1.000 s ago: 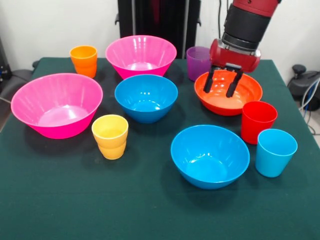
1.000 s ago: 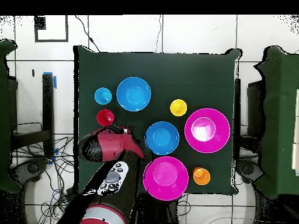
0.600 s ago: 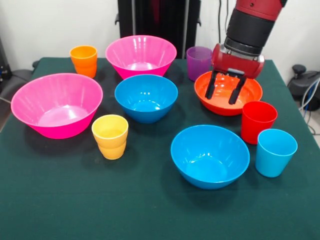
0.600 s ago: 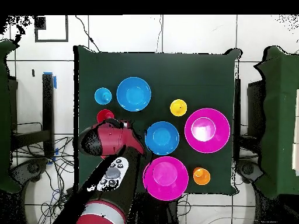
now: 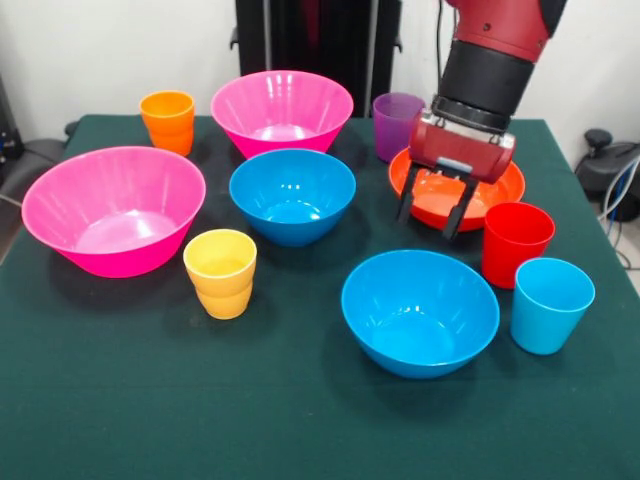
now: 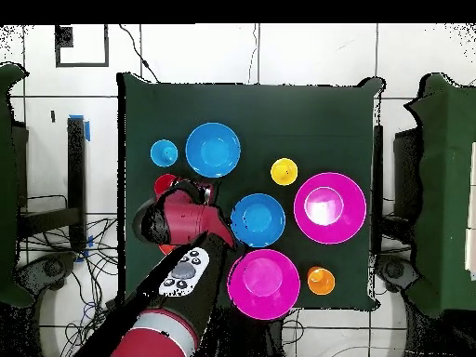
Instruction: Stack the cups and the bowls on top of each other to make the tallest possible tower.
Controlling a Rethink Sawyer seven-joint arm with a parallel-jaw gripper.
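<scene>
Bench (image 5: 120, 400): dark green cloth. Bowls: two pink (image 5: 113, 208) (image 5: 282, 110), two blue (image 5: 292, 195) (image 5: 420, 311), one orange-red (image 5: 500, 190). Cups: orange (image 5: 168, 121), yellow (image 5: 221, 272), purple (image 5: 395, 125), red (image 5: 515, 243), light blue (image 5: 550, 304). Arm (image 5: 495, 45) red and black; claw (image 5: 428, 218) fingers black, body red.

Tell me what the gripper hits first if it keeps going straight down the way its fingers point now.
Most likely the orange-red bowl. The open gripper points down with its fingertips over that bowl's near rim. Depth is unclear in the front view, so it could instead meet the table just in front, between that bowl and the blue bowl.
</scene>
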